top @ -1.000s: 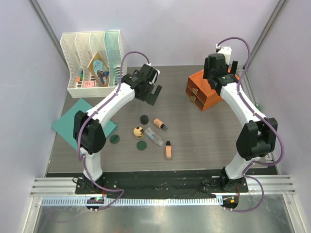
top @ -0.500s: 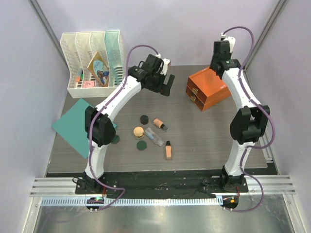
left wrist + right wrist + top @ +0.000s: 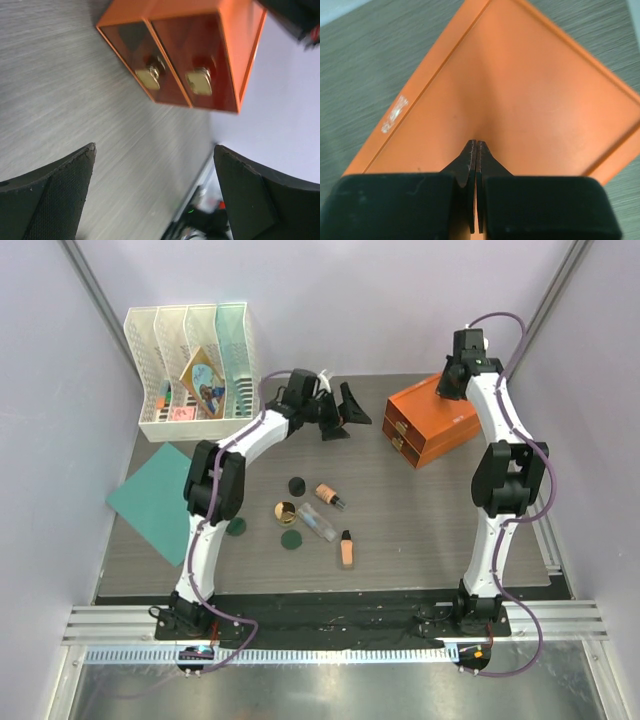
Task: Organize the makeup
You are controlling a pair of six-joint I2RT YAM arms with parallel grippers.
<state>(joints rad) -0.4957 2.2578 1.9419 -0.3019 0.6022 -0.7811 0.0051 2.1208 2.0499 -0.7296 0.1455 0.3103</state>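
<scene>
drawer box cropped (top edge), 2 knobs blurred

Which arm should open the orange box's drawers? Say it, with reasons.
Left. The left hand is open and faces the drawer knobs head-on; the right hand is shut, above the top of the orange box.

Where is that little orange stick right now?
In the overhead view the orange stick lies on the table, just right of the clear tube, nearest the near edge.
</scene>
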